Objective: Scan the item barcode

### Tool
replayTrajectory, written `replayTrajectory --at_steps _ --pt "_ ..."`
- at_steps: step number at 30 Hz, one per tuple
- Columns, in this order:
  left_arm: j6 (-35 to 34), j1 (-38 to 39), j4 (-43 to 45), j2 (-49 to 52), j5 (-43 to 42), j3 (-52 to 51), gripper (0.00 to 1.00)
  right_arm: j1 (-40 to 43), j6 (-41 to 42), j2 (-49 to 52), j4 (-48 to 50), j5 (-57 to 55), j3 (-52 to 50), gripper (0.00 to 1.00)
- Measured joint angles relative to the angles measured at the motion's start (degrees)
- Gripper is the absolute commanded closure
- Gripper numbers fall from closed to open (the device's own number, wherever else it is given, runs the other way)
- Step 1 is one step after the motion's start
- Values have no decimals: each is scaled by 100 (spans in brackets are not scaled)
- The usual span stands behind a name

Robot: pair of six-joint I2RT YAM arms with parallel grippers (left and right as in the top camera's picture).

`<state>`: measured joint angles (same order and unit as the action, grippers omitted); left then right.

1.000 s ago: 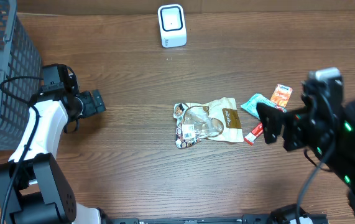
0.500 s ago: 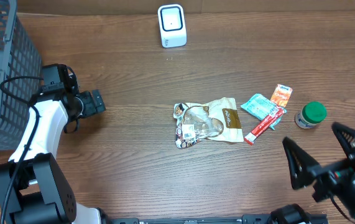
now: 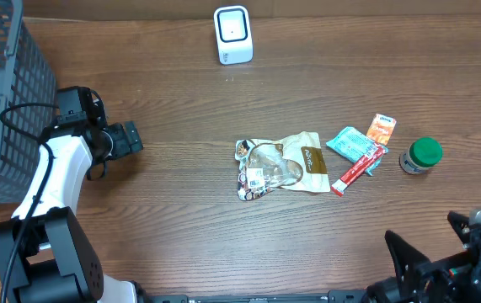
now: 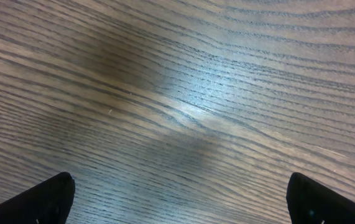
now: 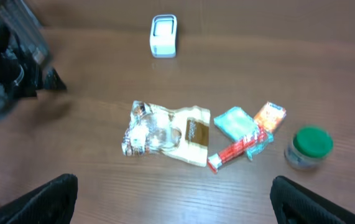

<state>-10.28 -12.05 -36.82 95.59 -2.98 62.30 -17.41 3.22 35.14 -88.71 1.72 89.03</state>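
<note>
Wire basket [image 3: 4, 93] stands behind the left gripper [image 3: 132, 138], whose fingers are spread over bare table [image 4: 177, 93]. Ahead of the right gripper [image 5: 177, 208], also spread wide and empty, lies the clear snack bag [image 5: 165, 134], with nothing between them. Beyond the bag stands the white scanner [image 5: 163, 35]. A green-capped jar [image 5: 311, 146], teal packet [image 5: 236, 122], red stick [image 5: 233, 152] and orange packet [image 5: 270, 116] lie toward its right finger.
</note>
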Motion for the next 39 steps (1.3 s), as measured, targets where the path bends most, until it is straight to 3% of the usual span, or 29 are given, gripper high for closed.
replayTrajectory --at_steps 9,15,19,27,32,36,39 --pt "0 0 0 2 -2 0 0 184 -7 -94 -629 -26 0 0" --pt "0 0 2 0 0 0 0 278 -138 -380 271 -129 -79 0" --pt "0 0 0 2 -2 0 0 280 -439 -852 1716 -125 -837 0" --pt "0 0 -2 2 -4 0 0 319 -750 -2339 5764 -81 -4194 0" --pt "0 0 2 2 -2 0 0 431 -778 -2769 8192 107 -5901 0" --pt "0 0 2 2 -2 0 0 507 -791 -3016 9364 269 -7001 0" --pt "0 0 2 2 -2 0 0 557 -793 -3161 9545 343 -7589 0"
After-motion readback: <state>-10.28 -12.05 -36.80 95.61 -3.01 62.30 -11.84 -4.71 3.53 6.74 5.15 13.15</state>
